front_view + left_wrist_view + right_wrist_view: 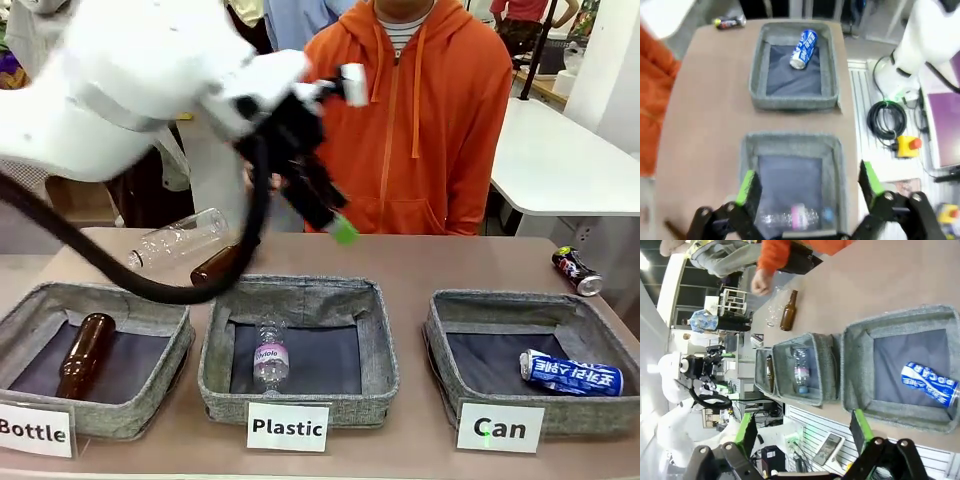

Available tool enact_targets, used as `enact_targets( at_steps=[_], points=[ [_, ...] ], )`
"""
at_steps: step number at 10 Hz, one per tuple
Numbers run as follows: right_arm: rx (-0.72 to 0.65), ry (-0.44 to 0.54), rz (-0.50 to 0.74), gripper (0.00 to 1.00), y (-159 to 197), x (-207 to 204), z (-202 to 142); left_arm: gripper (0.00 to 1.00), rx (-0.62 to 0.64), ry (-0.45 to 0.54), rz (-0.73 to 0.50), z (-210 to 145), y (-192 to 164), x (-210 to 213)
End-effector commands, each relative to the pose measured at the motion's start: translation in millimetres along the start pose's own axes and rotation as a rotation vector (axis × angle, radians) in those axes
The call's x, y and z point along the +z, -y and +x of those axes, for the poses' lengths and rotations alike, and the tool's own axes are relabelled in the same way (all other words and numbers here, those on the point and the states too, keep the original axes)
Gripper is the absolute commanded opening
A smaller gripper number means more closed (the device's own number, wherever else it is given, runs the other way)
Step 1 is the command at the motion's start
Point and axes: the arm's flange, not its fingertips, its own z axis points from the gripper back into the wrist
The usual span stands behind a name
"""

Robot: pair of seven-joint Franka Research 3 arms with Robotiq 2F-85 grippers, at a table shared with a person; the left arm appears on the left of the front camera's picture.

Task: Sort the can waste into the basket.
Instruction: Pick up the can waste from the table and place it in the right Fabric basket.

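Tabletop (450,265) in front view bears crushed can (577,271).

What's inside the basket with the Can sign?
One blue can lies on its side on the dark floor of the basket. The dark crushed can is outside, on the table behind it. From the front, the near wall hides a strip of the floor.

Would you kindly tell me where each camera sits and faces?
Front view: fixed at the robot's table edge, facing the person; the left gripper hangs mid-frame.
Left wrist view: above the Plastic basket, looking down toward the Can basket; left gripper open at bottom.
Right wrist view: rolled, by the Can basket's robot side, looking along the baskets; right gripper open at bottom.
Shared: both wrist views show the blue can in that basket.
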Motion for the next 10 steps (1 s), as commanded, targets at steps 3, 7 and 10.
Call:
enact_targets(
  at_steps=[3, 7, 10],
  points=[
    [-0.109, -0.162, 0.208, 1.00, -33.3, -91.5, -2.1, 1.00, 0.482, 0.390, 0.106, -158.5, -2.6, 143.8],
    [0.054, -0.229, 0.398, 1.00, 4.2, -135.5, 9.7, 1.00, 0.911, 0.675, -0.085, -381.9, 20.3, 186.9],
    [0.027, -0.224, 0.358, 1.00, -0.6, -138.5, 17.9, 1.00, 0.898, 0.706, -0.092, -399.1, 38.2, 189.4]
  ],
)
